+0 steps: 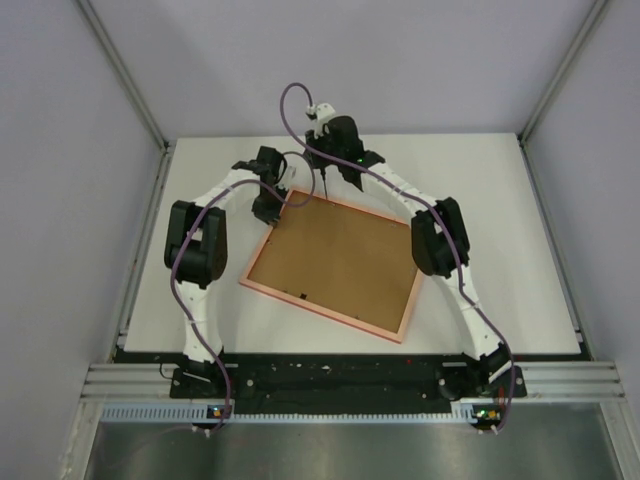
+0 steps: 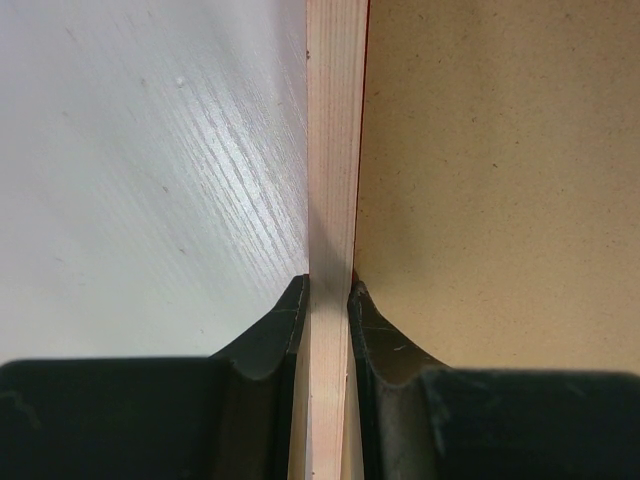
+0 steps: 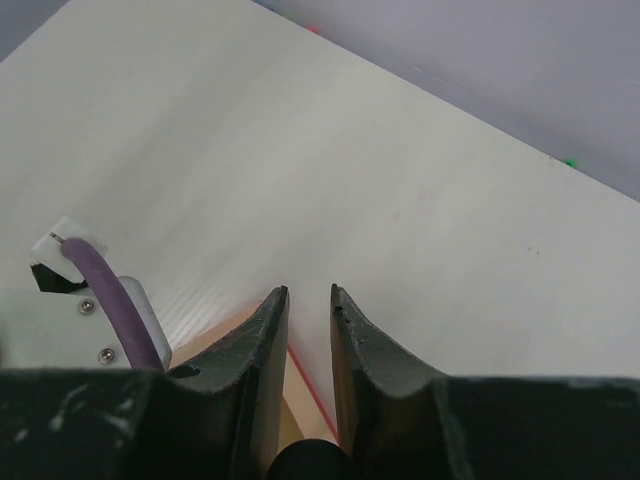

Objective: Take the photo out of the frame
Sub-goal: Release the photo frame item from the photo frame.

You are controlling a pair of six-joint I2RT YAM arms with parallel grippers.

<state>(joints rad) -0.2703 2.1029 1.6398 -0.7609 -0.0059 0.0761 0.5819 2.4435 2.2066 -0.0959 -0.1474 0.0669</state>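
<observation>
1. Frame (image 1: 330,315) lies flat and back-up on the white table (image 1: 500,250), turned at an angle to the table's edges. Its pale pinkish rim surrounds the brown backing board (image 1: 335,260), which fills the opening.
2. The photo cannot be seen in any view; only the board shows inside the rim.
3. The left gripper (image 1: 272,212) is on the frame's left side. In the left wrist view, its two dark fingers (image 2: 280,330) are clamped on the pale wooden rim (image 2: 335,150), one on the table side and one on the board side, both touching the wood.
4. In that same view a thin red line runs along the rim's inner edge, next to the backing board (image 2: 500,180), and bare table (image 2: 150,180) lies on the other side.
5. The right gripper (image 1: 325,185) hangs over the far corner of the frame, close to the left gripper.
6. In the right wrist view, the right gripper (image 3: 308,292) has its fingers nearly together, with only a slim gap between the tips. A sliver of tan wood and a thin red edge (image 3: 310,390) show low in that gap. Whether anything is pinched there cannot be told.
7. A purple cable (image 3: 100,275) shows at the left of that view.
</observation>
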